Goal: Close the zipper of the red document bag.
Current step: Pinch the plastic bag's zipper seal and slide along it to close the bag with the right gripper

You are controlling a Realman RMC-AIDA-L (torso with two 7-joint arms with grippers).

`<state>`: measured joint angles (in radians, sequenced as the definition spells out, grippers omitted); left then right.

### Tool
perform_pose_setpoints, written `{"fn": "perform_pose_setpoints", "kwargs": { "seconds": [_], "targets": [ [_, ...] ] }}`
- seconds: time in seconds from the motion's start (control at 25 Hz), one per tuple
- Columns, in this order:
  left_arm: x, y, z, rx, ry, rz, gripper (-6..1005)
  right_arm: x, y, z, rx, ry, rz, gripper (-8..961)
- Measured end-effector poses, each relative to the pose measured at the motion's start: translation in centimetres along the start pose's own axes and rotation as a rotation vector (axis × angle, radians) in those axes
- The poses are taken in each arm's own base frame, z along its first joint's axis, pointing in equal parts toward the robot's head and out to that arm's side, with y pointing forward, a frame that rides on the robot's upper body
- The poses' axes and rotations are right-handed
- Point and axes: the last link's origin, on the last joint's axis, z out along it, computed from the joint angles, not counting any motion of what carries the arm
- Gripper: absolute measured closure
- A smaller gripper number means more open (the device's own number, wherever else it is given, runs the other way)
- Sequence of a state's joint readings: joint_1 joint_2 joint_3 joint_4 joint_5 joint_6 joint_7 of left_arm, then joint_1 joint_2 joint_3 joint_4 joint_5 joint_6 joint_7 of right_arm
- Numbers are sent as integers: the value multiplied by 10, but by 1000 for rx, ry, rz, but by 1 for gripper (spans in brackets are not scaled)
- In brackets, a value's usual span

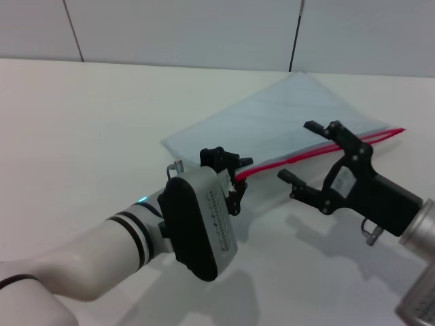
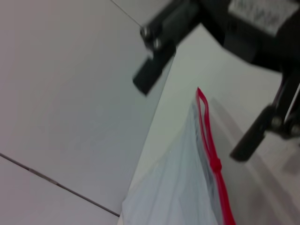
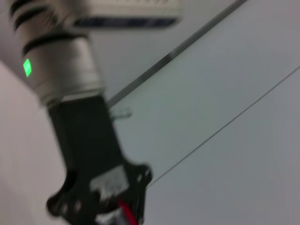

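The red document bag (image 1: 272,125) lies on the white table with its near edge held up, a translucent pale blue pouch set at a slant. Its zipper (image 1: 272,165) is a thin red strip along the near edge, running to the far right corner. My left gripper (image 1: 235,178) is at the near-left end of the strip and is shut on it; in the right wrist view a bit of red shows at that left gripper (image 3: 123,212). My right gripper (image 1: 299,151) stands open, one finger on each side of the strip. In the left wrist view the zipper (image 2: 213,157) runs between the right gripper's fingers (image 2: 150,77).
The white table (image 1: 81,122) stretches left of and in front of the bag. A pale panelled wall (image 1: 190,27) with dark seams rises behind its far edge. The bag's far corner lies close to that wall.
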<state>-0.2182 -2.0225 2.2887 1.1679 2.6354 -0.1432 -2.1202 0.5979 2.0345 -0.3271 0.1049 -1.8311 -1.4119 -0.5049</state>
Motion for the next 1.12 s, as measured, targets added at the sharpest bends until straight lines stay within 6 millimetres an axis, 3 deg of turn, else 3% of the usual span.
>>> {"fn": "perform_pose_setpoints", "kwargs": {
  "seconds": [0.28, 0.8, 1.12],
  "targets": [
    [3, 4, -3, 10, 21, 24, 944, 10, 8, 13, -71, 81, -56, 124],
    [4, 6, -4, 11, 21, 33, 945, 12, 14, 15, -98, 105, -162, 229],
    [6, 7, -4, 8, 29, 35, 945, 15, 16, 18, -123, 129, -178, 620]
  ]
}}
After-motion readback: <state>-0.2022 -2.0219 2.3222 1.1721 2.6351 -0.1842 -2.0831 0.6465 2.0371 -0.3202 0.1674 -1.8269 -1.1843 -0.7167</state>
